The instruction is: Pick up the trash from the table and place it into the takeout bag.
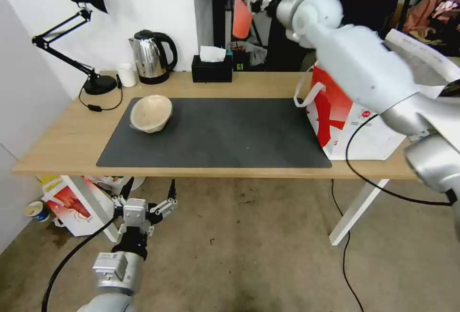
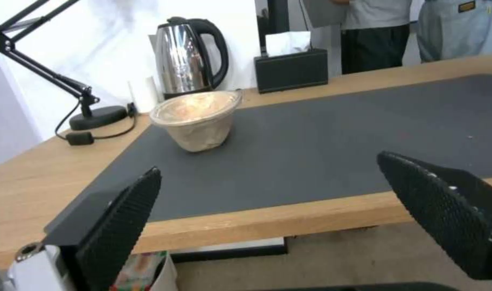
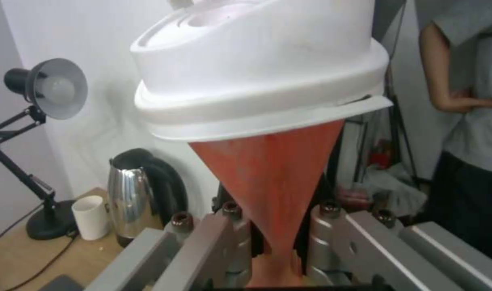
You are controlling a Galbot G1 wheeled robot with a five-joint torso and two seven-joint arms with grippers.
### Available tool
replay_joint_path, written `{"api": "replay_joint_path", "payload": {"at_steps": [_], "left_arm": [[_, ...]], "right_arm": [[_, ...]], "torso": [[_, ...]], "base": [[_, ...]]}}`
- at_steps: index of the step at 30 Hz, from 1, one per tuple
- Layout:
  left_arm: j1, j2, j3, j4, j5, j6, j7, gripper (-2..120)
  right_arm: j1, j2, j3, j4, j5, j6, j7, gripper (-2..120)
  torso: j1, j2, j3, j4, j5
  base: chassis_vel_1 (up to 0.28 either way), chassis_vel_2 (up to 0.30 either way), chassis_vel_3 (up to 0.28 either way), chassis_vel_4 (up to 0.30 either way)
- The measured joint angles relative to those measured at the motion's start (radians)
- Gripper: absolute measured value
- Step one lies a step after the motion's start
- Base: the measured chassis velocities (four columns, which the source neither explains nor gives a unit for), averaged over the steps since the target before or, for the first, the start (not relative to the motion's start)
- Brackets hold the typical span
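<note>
My right tool (image 1: 256,3) grips the red cup (image 1: 243,12) high above the surface (image 1: 268,84); I should lower it upright into the takeout bag (image 1: 345,120), while my left tool (image 1: 146,197) hangs wide open below.

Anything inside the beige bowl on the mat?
The beige bowl on the mat looks empty in the head view.

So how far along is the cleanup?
In hand: the right end effector is shut on the red cup, raised high behind the table, not yet over the takeout bag. Left: the beige bowl sits on the mat. The left end effector hangs open below the table edge.
</note>
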State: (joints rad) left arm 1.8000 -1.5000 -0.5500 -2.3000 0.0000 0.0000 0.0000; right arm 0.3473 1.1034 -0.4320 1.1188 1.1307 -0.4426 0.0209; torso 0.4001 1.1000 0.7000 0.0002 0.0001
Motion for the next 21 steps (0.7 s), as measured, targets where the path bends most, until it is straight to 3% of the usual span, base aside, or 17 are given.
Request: {"api": "replay_joint_path", "payload": {"at_steps": [9, 21], "left_arm": [[0.0, 0.0, 0.0, 0.0, 0.0, 0.0, 0.0, 100], [0.0, 0.0, 0.0, 0.0, 0.0, 0.0, 0.0, 100]], "right_arm": [[0.009, -0.164, -0.017, 0.181, 0.099, -0.097, 0.105, 7], [-0.118, -0.402, 0.121, 0.378, 0.157, -0.119, 0.101, 7]], "torso": [[0.0, 0.0, 0.0, -0.0005, -0.0001], [0.0, 0.0, 0.0, -0.0003, 0.0]], "base": [[0.0, 0.0, 0.0, 0.0], [0.0, 0.0, 0.0, 0.0]]}}
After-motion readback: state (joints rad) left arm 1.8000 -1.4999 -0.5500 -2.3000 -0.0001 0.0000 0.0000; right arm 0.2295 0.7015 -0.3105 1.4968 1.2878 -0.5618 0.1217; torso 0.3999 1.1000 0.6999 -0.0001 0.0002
